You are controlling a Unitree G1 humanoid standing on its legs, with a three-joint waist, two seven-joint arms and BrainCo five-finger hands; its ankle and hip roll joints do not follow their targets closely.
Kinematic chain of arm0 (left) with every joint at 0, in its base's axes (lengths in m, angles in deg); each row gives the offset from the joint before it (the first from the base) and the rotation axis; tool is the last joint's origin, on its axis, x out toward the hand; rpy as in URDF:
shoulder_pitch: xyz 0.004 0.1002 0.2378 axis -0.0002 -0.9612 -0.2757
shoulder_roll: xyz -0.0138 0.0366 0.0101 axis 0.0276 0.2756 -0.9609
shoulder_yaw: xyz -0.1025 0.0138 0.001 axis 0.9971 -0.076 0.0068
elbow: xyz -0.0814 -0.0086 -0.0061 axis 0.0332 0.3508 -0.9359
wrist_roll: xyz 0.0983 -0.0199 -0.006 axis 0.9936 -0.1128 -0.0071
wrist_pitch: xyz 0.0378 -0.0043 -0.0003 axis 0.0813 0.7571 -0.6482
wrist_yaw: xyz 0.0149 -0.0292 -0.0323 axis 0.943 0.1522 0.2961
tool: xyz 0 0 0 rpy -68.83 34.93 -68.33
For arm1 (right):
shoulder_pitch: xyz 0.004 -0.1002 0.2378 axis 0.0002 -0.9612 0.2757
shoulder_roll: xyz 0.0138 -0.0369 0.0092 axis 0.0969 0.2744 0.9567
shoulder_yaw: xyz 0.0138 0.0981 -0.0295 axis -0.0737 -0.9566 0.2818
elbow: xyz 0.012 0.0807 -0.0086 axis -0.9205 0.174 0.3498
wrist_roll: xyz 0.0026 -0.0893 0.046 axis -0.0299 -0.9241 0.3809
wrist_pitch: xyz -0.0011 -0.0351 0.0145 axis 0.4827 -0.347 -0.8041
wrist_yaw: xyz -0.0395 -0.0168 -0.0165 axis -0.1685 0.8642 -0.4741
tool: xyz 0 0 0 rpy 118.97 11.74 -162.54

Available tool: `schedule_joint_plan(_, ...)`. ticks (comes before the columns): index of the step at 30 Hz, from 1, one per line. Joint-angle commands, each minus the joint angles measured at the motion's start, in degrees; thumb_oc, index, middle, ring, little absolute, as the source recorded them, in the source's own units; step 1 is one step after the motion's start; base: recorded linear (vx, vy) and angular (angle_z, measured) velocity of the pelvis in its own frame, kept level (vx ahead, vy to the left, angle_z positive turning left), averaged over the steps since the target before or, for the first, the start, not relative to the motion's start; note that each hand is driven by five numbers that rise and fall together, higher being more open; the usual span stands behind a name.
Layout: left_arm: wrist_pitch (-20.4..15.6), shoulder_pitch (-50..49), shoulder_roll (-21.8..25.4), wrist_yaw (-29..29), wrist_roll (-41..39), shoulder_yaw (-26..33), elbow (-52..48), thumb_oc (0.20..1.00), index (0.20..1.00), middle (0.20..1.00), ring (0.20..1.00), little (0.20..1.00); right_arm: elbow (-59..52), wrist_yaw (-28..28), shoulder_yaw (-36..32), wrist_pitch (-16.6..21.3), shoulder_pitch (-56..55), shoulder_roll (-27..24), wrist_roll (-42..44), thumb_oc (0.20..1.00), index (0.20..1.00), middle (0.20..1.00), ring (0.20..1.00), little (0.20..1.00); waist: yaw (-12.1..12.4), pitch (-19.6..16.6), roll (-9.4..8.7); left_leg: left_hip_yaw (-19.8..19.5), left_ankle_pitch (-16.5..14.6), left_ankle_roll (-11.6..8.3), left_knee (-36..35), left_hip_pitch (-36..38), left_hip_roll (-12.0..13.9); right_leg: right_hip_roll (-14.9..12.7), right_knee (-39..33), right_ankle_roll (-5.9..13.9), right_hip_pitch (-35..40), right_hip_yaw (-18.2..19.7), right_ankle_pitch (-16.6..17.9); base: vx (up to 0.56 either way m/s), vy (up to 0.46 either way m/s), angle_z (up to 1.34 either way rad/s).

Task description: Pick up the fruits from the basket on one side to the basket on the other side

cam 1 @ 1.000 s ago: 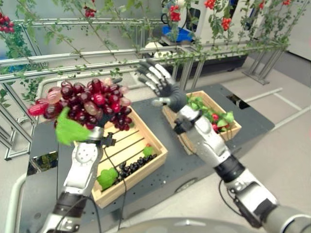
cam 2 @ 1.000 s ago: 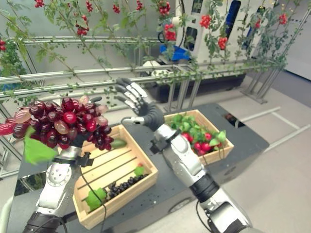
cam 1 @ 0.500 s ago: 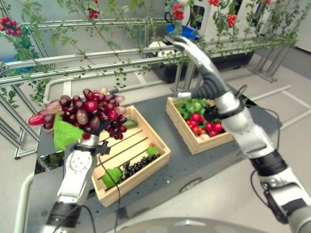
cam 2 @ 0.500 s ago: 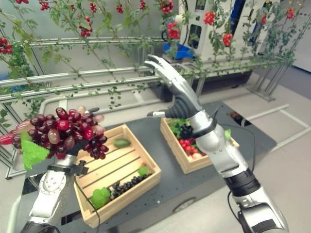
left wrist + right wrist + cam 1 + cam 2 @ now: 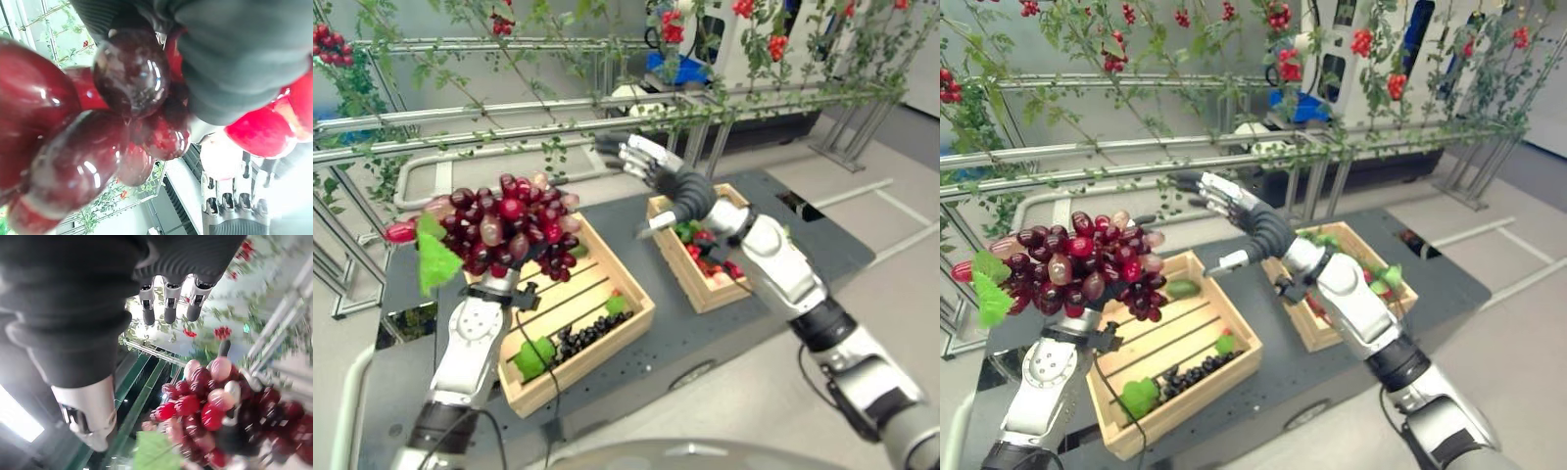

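The bunch of grapes (image 5: 504,220) is dark red and maroon, with a few paler pink ones and a bright green leaf (image 5: 434,259) at its left. The left basket (image 5: 570,313) is pale slatted wood holding black berries (image 5: 592,335) and green leaves. The right basket (image 5: 1386,304), the same pale wood, holds red fruit (image 5: 713,266) among green leaves. Both stand on a dark grey table (image 5: 803,245).

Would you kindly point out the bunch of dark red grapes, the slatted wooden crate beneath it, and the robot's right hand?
Bunch of dark red grapes (image 5: 504,223), left eye view, middle of the cluster.
Slatted wooden crate (image 5: 626,294), left eye view, its right wall.
Right hand (image 5: 1258,223), right eye view, back of the hand.
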Motion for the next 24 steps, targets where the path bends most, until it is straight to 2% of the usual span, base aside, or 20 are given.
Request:
schedule_joint_plan(1,-2.5,3.6,3.1,-0.7,-0.5,-0.9,-2.3,0.200,0.200,0.200,0.200,0.200,2.6,1.4,-0.2,-1.4,-1.9,4.6,12.3,1.000,1.000,1.000,1.000,1.000,0.6,-2.5,-0.26,0.4,-4.0,2.21,4.0,-3.3,-2.2,-3.8,3.5,3.55,0.0,-2.1,-3.8,0.00,0.000,0.00)
schedule_joint_plan(7,-0.1,1.0,5.6,-3.2,0.8,2.3,-3.1,0.200,0.200,0.200,0.200,0.200,2.2,1.6,-0.8,-2.2,-6.9,6.1,9.1,1.000,1.000,1.000,1.000,1.000,0.9,-1.6,0.28,0.2,-4.1,2.38,4.2,-3.5,-2.3,-3.9,3.8,3.49,-0.1,-2.3,-3.9,0.00,0.000,0.00)
schedule_joint_plan(11,2.6,-1.6,7.2,-7.2,-2.8,4.1,-2.5,0.200,0.200,0.200,0.200,0.200,2.5,1.6,-1.1,-2.2,-10.6,6.7,6.8,1.000,1.000,1.000,1.000,1.000,1.0,-0.6,0.85,0.2,-4.2,2.51,4.3,-3.7,-2.4,-4.0,3.8,3.49,-0.3,-2.3,-4.0,0.00,0.000,0.00)
schedule_joint_plan(13,5.6,-4.8,9.8,-11.2,-7.0,5.7,-2.8,0.200,0.200,0.200,0.200,0.200,2.8,2.2,-1.6,-2.8,-13.4,6.0,5.2,1.000,1.000,1.000,1.000,1.000,1.0,0.0,1.46,0.3,-4.1,2.59,4.3,-3.9,-2.5,-4.2,3.8,3.52,-0.4,-2.4,-3.9,0.00,0.000,0.00)
schedule_joint_plan(16,7.3,-7.3,12.7,-13.3,-7.7,7.4,-2.7,0.200,0.200,0.200,0.200,0.200,4.2,1.7,-2.2,-2.8,-15.9,6.1,4.6,1.000,1.000,1.000,1.000,1.000,0.9,0.5,1.99,0.3,-4.0,2.59,4.3,-4.1,-2.5,-4.3,3.8,3.58,-0.7,-2.4,-3.8,0.00,0.000,0.00)
schedule_joint_plan(24,8.3,-10.0,15.7,-15.2,-11.6,10.0,-3.7,0.200,0.200,0.200,0.200,0.200,2.9,3.0,-2.0,-3.5,-17.8,3.9,2.7,1.000,1.000,1.000,1.000,1.000,1.2,1.3,2.95,0.0,-3.6,2.45,4.2,-4.8,-2.6,-4.4,3.7,3.80,-1.3,-2.5,-3.7,0.00,0.000,0.00)
